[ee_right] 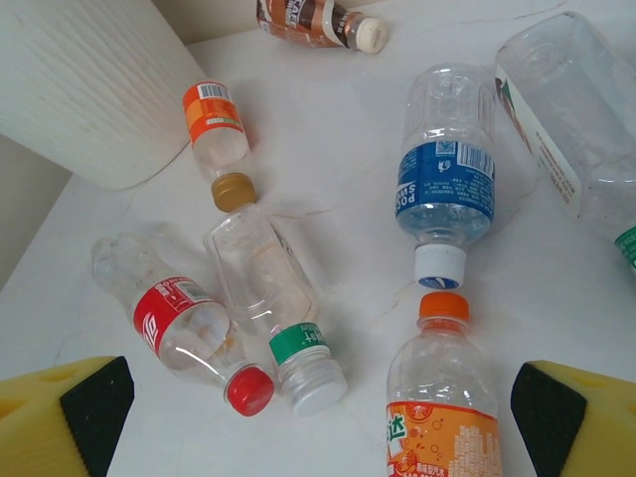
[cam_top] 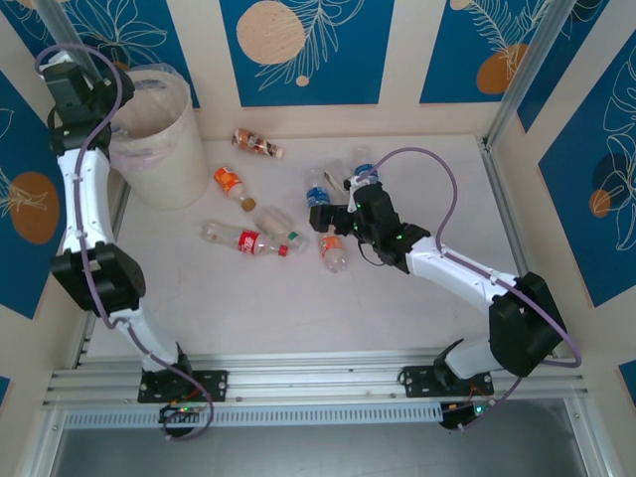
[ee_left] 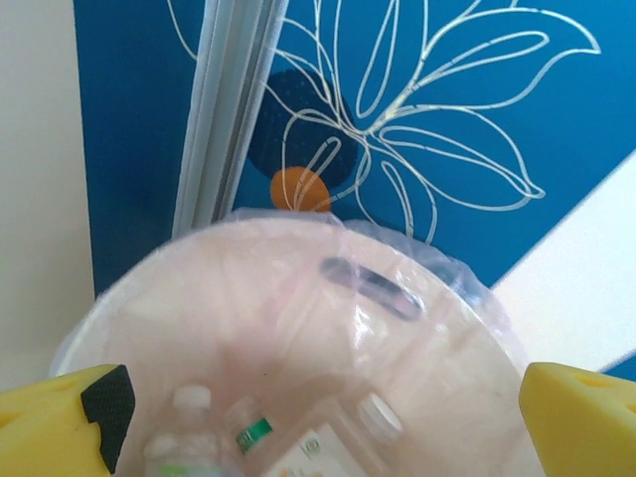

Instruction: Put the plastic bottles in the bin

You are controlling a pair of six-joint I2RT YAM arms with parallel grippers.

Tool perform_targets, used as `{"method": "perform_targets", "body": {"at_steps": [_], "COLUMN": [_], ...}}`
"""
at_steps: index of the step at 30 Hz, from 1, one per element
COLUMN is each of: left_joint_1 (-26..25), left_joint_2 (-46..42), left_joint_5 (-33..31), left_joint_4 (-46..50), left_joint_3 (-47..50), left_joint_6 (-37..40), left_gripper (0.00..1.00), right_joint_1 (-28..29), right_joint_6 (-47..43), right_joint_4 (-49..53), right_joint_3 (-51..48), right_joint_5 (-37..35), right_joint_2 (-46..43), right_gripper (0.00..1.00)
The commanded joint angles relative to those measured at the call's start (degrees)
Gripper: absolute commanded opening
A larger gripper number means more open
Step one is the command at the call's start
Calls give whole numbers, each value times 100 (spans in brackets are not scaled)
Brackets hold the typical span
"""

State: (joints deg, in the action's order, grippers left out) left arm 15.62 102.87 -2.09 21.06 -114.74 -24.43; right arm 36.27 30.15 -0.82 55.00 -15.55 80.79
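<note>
I'm hovering the right end effector [ee_right: 323, 412], spread wide, over the orange bottle [ee_right: 442, 422] lying on the tabletop [cam_top: 298, 308]. I'm planning to straddle its body, avoiding the blue bottle [ee_right: 445, 179]. The left end effector [ee_left: 318, 422] is hanging released above the bin [cam_top: 164, 169].

At least seven plastic bottles [ee_right: 444, 179] outside one bin [cam_top: 171, 171], about three more inside
</note>
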Motion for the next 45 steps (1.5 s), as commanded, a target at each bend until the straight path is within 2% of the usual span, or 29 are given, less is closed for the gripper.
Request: {"method": "perform_targets", "body": {"at_steps": [1,4,7,10,13,16,20,23,30,35,40,45], "left_joint_1": [-160,-399,-697,-1121,-1541,-2119,-2835,-3198,-3951,-4039,-4037,-4007], "left_joint_2": [-1024,-1458,-2091,-2622,-2868,-3265,-3774,-3880,-3481,-3089,-2271,-1329], "left_joint_5": [182,60,-197,-509,-435,-713,-1253,-1377,-1434,-1913,-1856,-1690], "left_joint_4": [-252,-75,-605,-1016,-577,-262,-185,-132,-255,221,740,1556], "left_joint_3": [464,916,2044,3009,3243,3724,4687,5185,5845,6081,5614,4916], "left_joint_6": [-458,-925,-1471,-1679,-1591,-1500,-1837,-2266,-3020,-4416,-5109,-6069], "left_gripper": [100,100,100,100,100,100,100,100,100,100,100,100], "right_joint_1": [-13,-122,-274,-389,-454,-467,-507,-525,-610,-608,-643,-687], "right_joint_6": [-121,-1,209,307,243,166,50,0,-34,71,30,-456], "right_joint_4": [-347,-644,-825,-901,-806,-641,-788,-851,-1395,-1440,-1606,-1430], "right_joint_3": [-117,-208,-184,-126,-45,-13,-258,-432,-1037,-1650,-2360,-2355], "right_joint_5": [-264,-141,130,360,499,525,717,623,101,-76,8,158], "right_joint_2": [-196,-136,-33,-14,-41,-90,-203,-357,-844,-1488,-2062,-2169], "right_gripper": [99,100,99,100,100,100,99,100,100,99,99,100]}}
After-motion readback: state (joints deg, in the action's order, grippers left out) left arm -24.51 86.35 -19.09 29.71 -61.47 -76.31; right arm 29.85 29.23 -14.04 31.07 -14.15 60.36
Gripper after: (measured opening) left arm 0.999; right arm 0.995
